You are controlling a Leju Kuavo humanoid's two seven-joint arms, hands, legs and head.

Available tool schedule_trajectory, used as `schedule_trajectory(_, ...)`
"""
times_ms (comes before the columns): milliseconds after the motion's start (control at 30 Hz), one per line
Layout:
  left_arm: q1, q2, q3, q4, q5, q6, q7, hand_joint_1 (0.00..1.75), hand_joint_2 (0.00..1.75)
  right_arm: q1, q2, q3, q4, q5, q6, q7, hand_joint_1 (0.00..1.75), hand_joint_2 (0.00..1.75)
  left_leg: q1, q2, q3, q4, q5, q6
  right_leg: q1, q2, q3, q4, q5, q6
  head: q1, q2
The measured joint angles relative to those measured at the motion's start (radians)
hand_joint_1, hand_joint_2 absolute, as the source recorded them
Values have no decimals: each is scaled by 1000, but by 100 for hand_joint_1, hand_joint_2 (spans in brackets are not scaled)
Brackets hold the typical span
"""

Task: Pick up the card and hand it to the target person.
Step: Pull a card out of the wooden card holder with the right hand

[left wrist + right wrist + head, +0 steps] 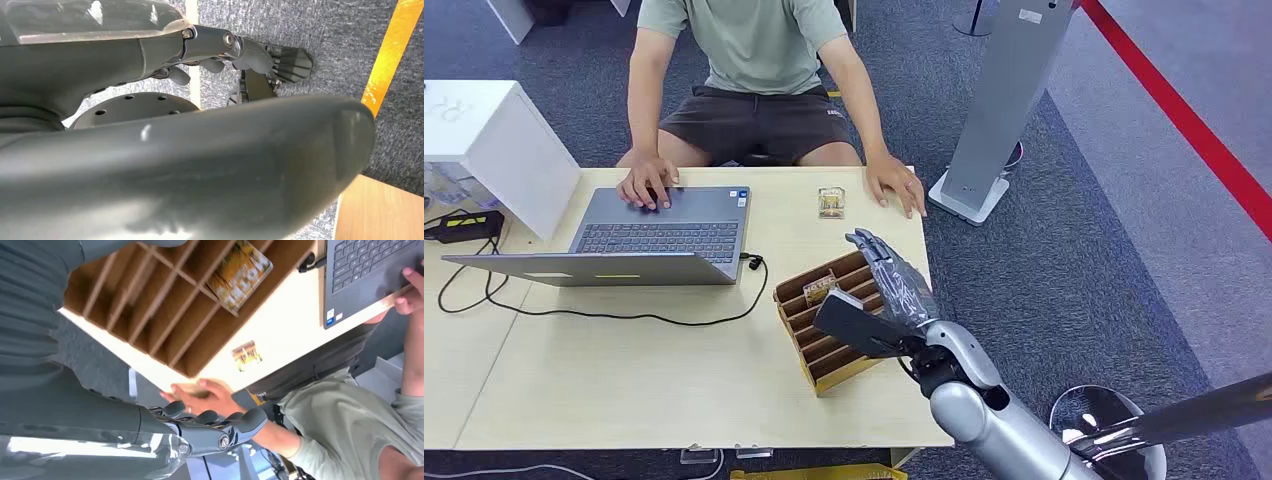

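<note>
A yellow-brown card (819,290) (240,275) stands in a slot of the wooden card rack (839,360) (150,310) on the table's right part. A second small card (831,201) (246,355) lies flat on the table near the seated person's hand (896,183) (200,395). My right hand (894,285) (200,432) hovers over the rack's right side, to the right of the slotted card, fingers stretched toward the person and holding nothing. My left hand (240,50) hangs beside the table above the carpet with loosely bent fingers, holding nothing.
The person (754,60) sits behind the light wooden table (624,380), other hand on an open laptop (664,235) whose black cable (624,315) loops across the table. A white box (494,140) is at the left. A grey stand (999,110) rises right of the table.
</note>
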State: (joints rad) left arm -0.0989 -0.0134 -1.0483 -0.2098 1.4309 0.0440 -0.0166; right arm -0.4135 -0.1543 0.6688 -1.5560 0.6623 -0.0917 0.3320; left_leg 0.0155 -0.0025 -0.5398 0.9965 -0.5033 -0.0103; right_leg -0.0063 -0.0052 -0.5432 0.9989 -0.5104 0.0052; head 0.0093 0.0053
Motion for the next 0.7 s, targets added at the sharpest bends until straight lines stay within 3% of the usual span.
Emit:
schedule_trajectory(267, -2, -3, -4, 0, -3, 26, 6, 0, 0, -179, 34, 78, 31, 131, 124, 132, 37, 175, 0, 0, -1, 0, 0, 0, 0, 0, -1, 1, 0, 0, -2, 0)
schedule_trajectory(333, -3, -4, -5, 0, -3, 27, 9, 0, 0, -211, 46, 100, 50, 166, 152, 171, 49, 175, 0, 0, -1, 0, 0, 0, 0, 0, -1, 1, 0, 0, -3, 0)
schedule_trajectory(567, -3, -3, -5, 0, -3, 2, 30, 0, 0, -253, 77, 153, 84, 236, 212, 290, 76, 175, 0, 0, -2, 0, 0, 0, 0, 0, -2, 1, 0, 0, -1, 0)
schedule_trajectory(700, -3, -1, -6, 0, -1, 1, 27, 0, 0, -260, 90, 178, 93, 266, 219, 321, 76, 175, 0, 0, -2, 0, 0, 0, 0, 0, -2, 1, 0, 0, -1, 0)
